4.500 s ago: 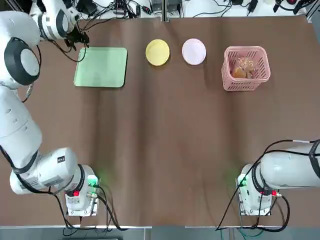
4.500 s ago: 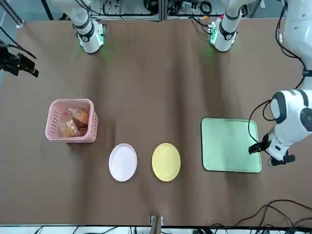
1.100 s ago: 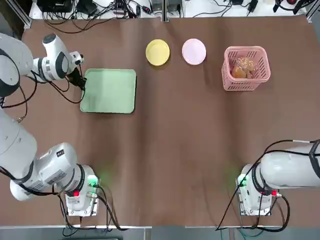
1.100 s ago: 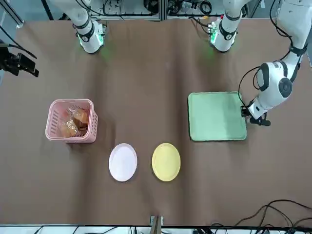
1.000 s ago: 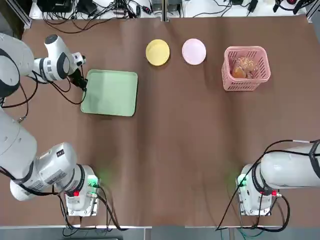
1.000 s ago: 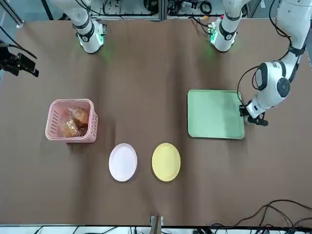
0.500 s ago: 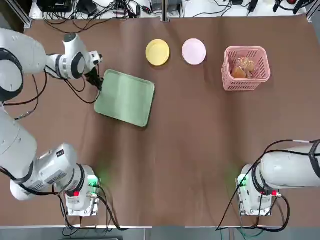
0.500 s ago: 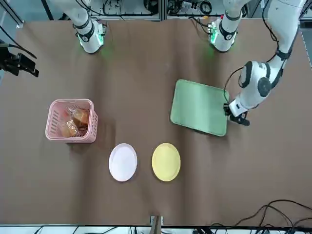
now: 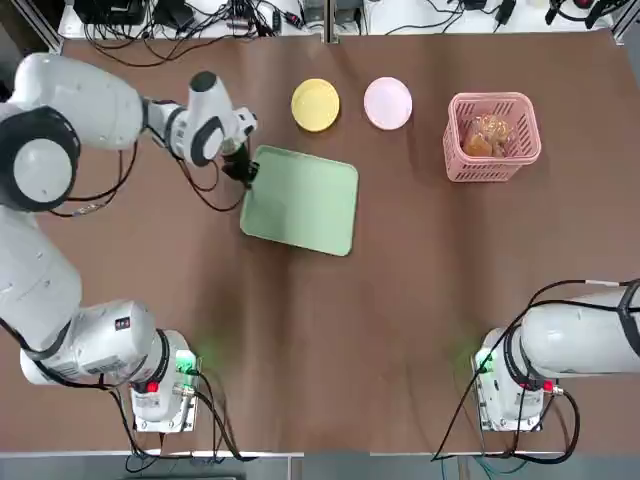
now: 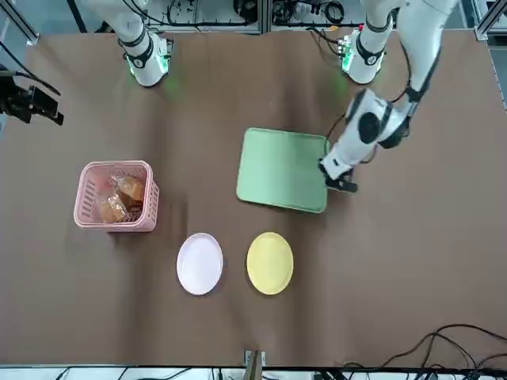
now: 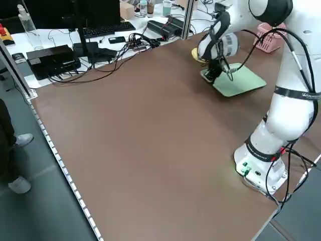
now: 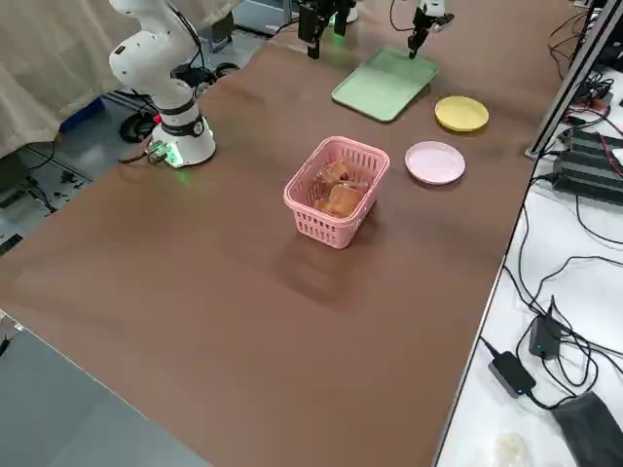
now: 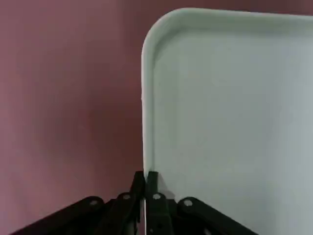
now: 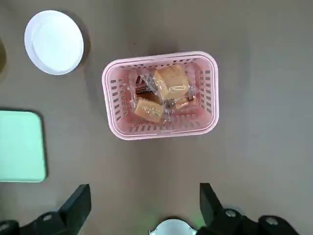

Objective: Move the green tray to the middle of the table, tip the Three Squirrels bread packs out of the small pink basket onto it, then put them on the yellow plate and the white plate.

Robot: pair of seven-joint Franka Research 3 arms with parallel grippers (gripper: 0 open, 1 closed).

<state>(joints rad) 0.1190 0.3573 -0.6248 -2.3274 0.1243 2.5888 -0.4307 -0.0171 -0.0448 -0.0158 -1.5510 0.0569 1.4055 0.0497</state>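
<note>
The pale green tray (image 9: pixel 305 200) lies slightly askew near the table's middle, nearer than the plates. My left gripper (image 9: pixel 244 168) is shut on its left rim; in the left wrist view the fingertips (image 13: pixel 145 183) pinch the tray (image 13: pixel 230 122) edge. The yellow plate (image 9: pixel 315 104) and the white plate (image 9: pixel 387 103) sit side by side at the far edge. At the far right stands the pink basket (image 9: pixel 492 137) with the bread packs (image 14: pixel 164 93) inside. My right gripper (image 14: pixel 144 190) hangs open high above the basket (image 14: pixel 160 132).
The dark-brown table (image 9: pixel 400 320) is bare between the tray and the arm bases. Cables and equipment line the far edge (image 9: pixel 240 15). The left arm's elbow (image 9: pixel 45 140) reaches over the table's left side.
My left gripper has dragged the green tray rightward toward the table's middle, turning it slightly. The right arm, plates and basket have not moved.
</note>
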